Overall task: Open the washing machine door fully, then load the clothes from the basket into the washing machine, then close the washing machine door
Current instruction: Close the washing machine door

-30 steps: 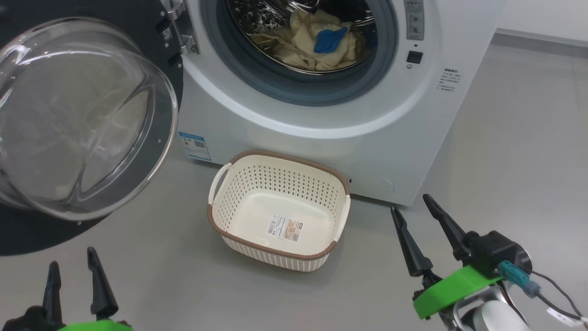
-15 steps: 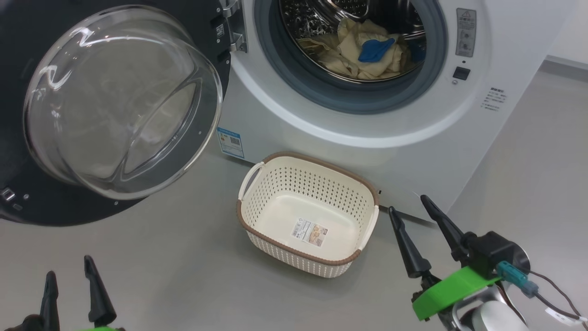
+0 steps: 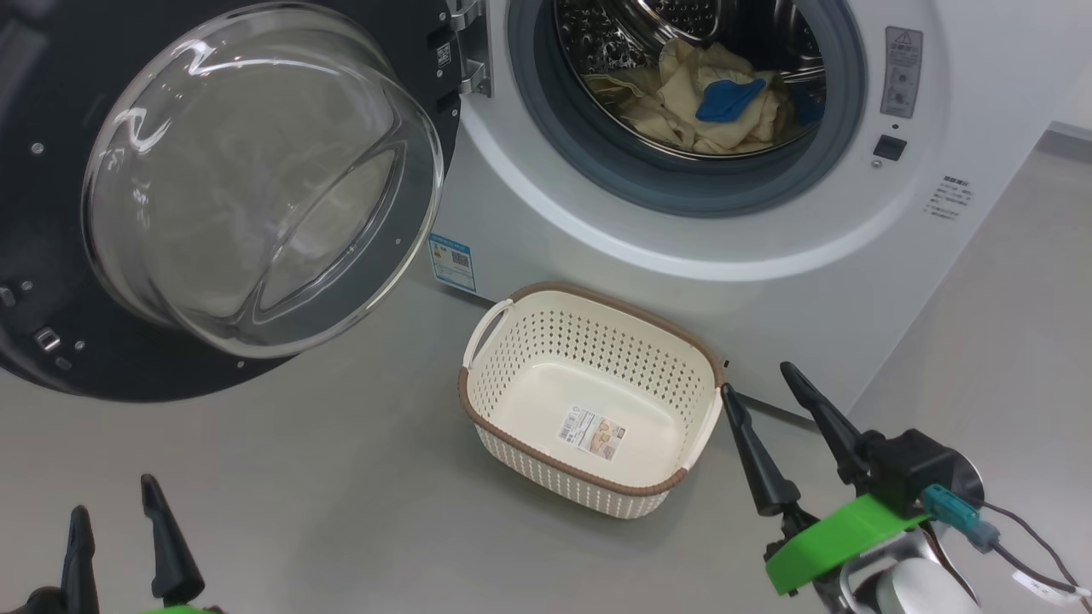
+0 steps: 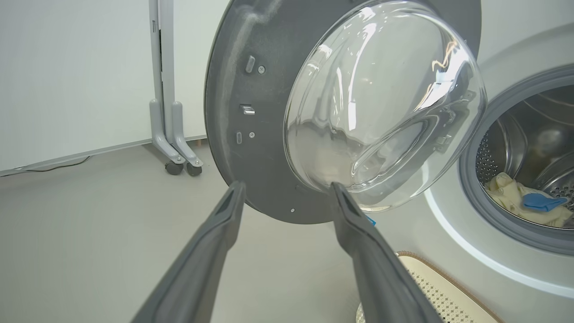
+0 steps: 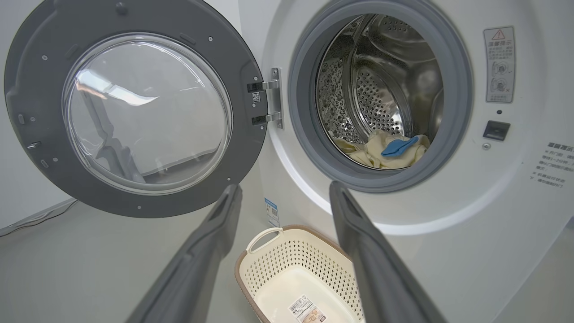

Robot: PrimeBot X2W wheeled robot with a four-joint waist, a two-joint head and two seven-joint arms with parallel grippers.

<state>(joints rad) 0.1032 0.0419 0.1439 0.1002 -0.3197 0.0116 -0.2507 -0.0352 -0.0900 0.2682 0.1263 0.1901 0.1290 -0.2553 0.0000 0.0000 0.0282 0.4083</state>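
The washing machine door stands open ahead of the released left end effector; the released right end effector hovers just beside the basket.

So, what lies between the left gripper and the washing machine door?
Bare grey floor: nothing stands between the left gripper and the washing machine door. The head view shows this stretch.

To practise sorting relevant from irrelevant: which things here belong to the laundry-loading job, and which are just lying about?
Job:
washing machine
washing machine door
clothes
basket

Lying about:
wheeled stand by the wall
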